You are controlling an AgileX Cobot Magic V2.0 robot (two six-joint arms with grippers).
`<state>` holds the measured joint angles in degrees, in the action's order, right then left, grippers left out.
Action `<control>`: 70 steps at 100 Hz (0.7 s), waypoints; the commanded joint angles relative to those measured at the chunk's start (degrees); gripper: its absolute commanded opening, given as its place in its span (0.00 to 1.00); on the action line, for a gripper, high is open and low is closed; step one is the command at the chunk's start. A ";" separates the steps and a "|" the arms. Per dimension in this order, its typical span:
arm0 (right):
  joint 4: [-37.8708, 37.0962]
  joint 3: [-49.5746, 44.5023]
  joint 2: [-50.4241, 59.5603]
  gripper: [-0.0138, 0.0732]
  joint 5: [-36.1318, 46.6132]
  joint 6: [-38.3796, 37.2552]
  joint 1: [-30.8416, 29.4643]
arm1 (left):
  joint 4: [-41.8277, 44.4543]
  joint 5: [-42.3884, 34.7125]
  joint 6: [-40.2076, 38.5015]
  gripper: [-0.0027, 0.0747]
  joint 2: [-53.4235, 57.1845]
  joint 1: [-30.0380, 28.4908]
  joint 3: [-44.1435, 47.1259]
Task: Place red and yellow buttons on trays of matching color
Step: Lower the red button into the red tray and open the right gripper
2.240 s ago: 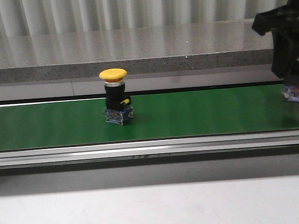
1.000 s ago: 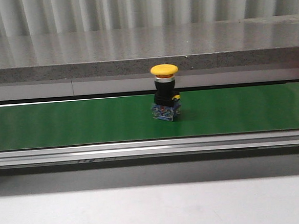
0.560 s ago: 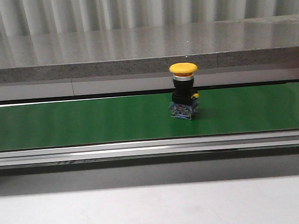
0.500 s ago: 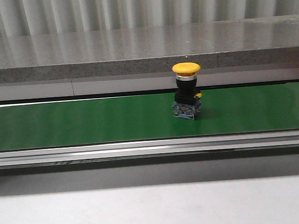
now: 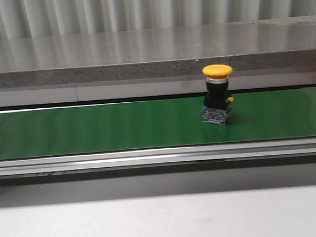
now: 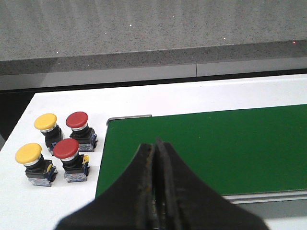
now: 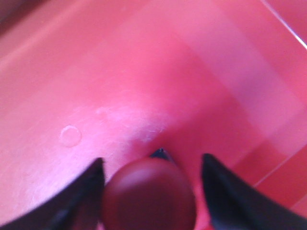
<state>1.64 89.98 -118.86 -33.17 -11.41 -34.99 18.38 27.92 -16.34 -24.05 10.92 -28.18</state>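
A yellow button [image 5: 217,95] stands upright on the green belt [image 5: 93,128], right of the middle in the front view; neither gripper shows there. Over the belt's left end [image 6: 216,143] my left gripper [image 6: 155,143] hangs shut with nothing in it. Beside that end, on the white table, stand two yellow buttons [image 6: 46,125] [image 6: 29,158] and two red buttons [image 6: 78,123] [image 6: 67,152]. My right gripper [image 7: 152,159] is low over the red tray [image 7: 144,72], open, with a red button [image 7: 148,196] between its fingers and a gap on one side.
A grey stone ledge [image 5: 142,54] runs behind the belt. The belt's metal rail [image 5: 150,157] and a white table surface [image 5: 154,222] lie in front of it.
The yellow button has ridden the belt steadily to the right. The right gripper, seen at the belt's right end 2.2 s ago, is gone from the front view.
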 commanded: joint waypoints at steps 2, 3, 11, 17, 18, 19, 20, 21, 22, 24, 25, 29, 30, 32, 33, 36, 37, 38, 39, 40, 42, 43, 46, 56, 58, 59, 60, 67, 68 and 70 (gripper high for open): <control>-0.06 2.21 3.63 0.84 2.49 0.68 -0.17 | 0.51 -4.26 -0.14 0.01 -0.26 0.51 -1.38; -0.06 2.21 3.62 0.85 2.44 0.68 -0.17 | 0.51 -4.26 -0.14 0.01 -0.26 0.51 -1.38; -0.06 2.21 4.33 0.89 2.25 0.68 -0.17 | 0.51 -4.26 -0.14 0.01 -0.26 0.51 -1.38; -0.06 2.21 5.23 0.89 1.64 0.68 -0.17 | 0.51 -4.26 -0.14 0.01 -0.26 0.51 -1.38; -0.06 2.21 5.61 0.89 1.64 0.68 -0.17 | 0.51 -4.26 -0.14 0.01 -0.26 0.51 -1.38; -0.06 2.21 5.77 0.89 1.41 0.68 -0.17 | 0.51 -4.26 -0.14 0.01 -0.26 0.51 -1.38; -0.06 2.21 5.91 0.89 1.31 0.68 -0.17 | 0.51 -4.26 -0.14 0.01 -0.26 0.51 -1.38; -0.06 2.21 6.18 0.89 1.01 0.68 -0.17 | 0.51 -4.26 -0.14 0.01 -0.26 0.51 -1.38; -0.06 2.21 6.36 0.89 0.88 0.68 -0.17 | 0.51 -4.26 -0.14 0.01 -0.26 0.51 -1.38; -0.06 2.21 7.02 0.89 0.58 0.68 -0.21 | 0.51 -4.26 -0.14 0.01 -0.26 0.51 -1.38; -0.06 2.21 7.45 0.89 0.38 0.68 -0.21 | 0.51 -4.26 -0.14 0.01 -0.26 0.51 -1.38; -0.06 2.21 8.56 0.89 0.08 0.68 -0.21 | 0.51 -4.26 -0.14 0.01 -0.26 0.51 -1.38; -0.06 2.21 9.02 0.89 0.02 0.68 -0.21 | 0.51 -4.26 -0.14 0.01 -0.26 0.51 -1.38; -0.06 2.21 9.79 0.89 -0.05 0.68 -0.21 | 0.51 -4.26 -0.14 0.01 -0.26 0.51 -1.38; -0.06 2.21 10.04 0.89 -0.10 0.68 -0.21 | 0.51 -4.26 -0.14 0.01 -0.26 0.51 -1.38; -0.06 2.21 11.07 0.89 -0.24 0.68 -0.21 | 0.51 -4.26 -0.14 0.01 -0.26 0.51 -1.38; -0.06 2.21 11.61 0.89 -0.26 0.68 -0.21 | 0.51 -4.26 -0.14 0.01 -0.26 0.51 -1.38; -0.06 2.21 11.88 0.89 -0.39 0.68 -0.21 | 0.51 -4.26 -0.14 0.01 -0.26 0.51 -1.38; -0.06 2.21 12.42 0.89 -0.47 0.68 -0.21 | 0.51 -4.26 -0.14 0.01 -0.26 0.51 -1.38; -0.06 2.21 12.71 0.89 -0.60 0.68 -0.21 | 0.51 -4.26 -0.14 0.01 -0.26 0.51 -1.38; -0.06 2.21 13.54 0.89 -0.66 0.68 -0.21 | 0.41 -4.26 -0.14 0.01 -0.26 0.51 -1.38; -0.06 2.15 13.84 0.89 -0.66 0.68 -0.21 | 0.41 -4.26 -0.14 0.01 -0.26 0.51 -1.38; 0.14 2.15 15.30 0.89 -0.91 0.68 -0.09 | 0.41 -4.26 -0.14 0.01 -0.26 0.51 -1.38; 1.06 2.11 19.30 0.89 -3.52 0.68 0.59 | 0.41 -4.26 -0.14 0.01 -0.26 0.51 -1.38; 1.44 2.04 20.18 0.89 -3.83 0.68 0.90 | 0.41 -4.26 -0.14 0.01 -0.26 0.51 -1.38; 1.52 1.97 20.46 0.89 -4.22 0.68 1.01 | 0.41 -4.26 -0.14 0.01 -0.26 0.51 -1.38; 1.53 1.97 21.01 0.89 -4.41 0.68 1.23 | 0.41 -4.26 -0.14 0.01 -0.26 0.51 -1.38; 1.84 1.96 23.62 0.89 -6.43 0.68 2.76 | 0.41 -4.26 -0.14 0.01 -0.26 0.51 -1.38; 1.84 1.96 23.87 0.89 -6.84 0.68 2.94 | 0.41 -4.26 -0.14 0.01 -0.26 0.51 -1.38; 1.84 1.96 24.64 0.89 -7.41 0.68 3.49 | 0.41 -4.26 -0.14 0.01 -0.26 0.51 -1.38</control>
<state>2.81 89.98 -100.04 -40.62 -11.41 -33.22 18.38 27.92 -16.34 -24.05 10.92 -28.18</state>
